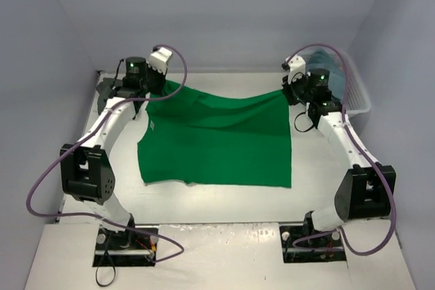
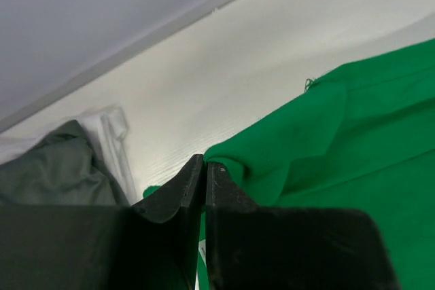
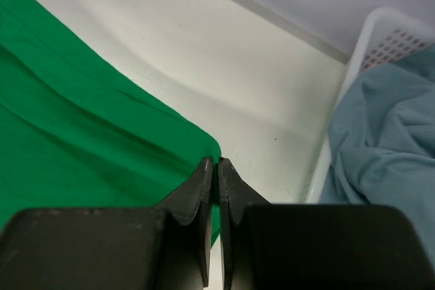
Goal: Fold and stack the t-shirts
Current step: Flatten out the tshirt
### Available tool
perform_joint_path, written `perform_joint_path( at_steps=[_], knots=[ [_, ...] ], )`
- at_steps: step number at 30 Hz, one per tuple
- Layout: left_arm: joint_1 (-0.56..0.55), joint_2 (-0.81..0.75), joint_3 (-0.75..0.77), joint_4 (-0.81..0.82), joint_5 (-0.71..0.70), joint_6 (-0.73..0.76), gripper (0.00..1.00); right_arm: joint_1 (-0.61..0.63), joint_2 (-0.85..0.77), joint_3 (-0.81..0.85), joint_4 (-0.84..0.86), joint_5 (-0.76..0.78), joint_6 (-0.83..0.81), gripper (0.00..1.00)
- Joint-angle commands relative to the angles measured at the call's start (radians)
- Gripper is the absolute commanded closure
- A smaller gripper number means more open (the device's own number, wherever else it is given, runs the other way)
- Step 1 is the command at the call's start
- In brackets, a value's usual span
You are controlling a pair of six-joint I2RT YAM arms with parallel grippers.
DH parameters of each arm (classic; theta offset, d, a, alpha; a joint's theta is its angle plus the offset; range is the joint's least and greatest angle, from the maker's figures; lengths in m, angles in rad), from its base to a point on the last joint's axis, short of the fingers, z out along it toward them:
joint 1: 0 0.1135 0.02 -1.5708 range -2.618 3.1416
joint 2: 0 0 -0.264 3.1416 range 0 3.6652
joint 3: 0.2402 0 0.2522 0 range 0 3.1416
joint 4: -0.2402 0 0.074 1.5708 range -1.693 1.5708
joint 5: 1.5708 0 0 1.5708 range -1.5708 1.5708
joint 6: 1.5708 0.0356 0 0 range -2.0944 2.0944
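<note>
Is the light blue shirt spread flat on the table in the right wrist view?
No: the light blue shirt lies crumpled inside the white basket.

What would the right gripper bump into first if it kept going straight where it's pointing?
Probably the grey back wall, past the green t-shirt corner the right gripper pinches. The white basket sits right of that line; depth is hard to judge.

green shirt [image 1: 217, 140] lying spread, far corners hanging lifted | grey shirt [image 2: 47, 168] sitting folded far left | blue shirt [image 3: 380, 140] lying bunched in basket [image 3: 391, 39]
</note>
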Motion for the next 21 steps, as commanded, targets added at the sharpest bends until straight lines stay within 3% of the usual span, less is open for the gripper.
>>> perform_joint_path(
  at_steps=[1,11,17,21],
  knots=[
    [-0.006,-0.233,0.075,0.022,0.024,-0.023,1.00,-0.001,-0.218,0.056,-0.001,-0.030,0.030,1.00],
    [-0.103,-0.622,0.252,-0.414,0.105,-0.095,1.00,0.001,-0.639,0.115,-0.248,-0.119,0.096,1.00],
    [-0.088,-0.851,0.263,-0.560,0.177,-0.015,1.00,0.001,-0.850,0.123,-0.330,-0.115,0.085,1.00],
    [-0.085,-0.966,0.269,-0.562,0.190,0.015,1.00,0.001,-0.903,0.143,-0.334,-0.083,0.061,1.00]
  ],
)
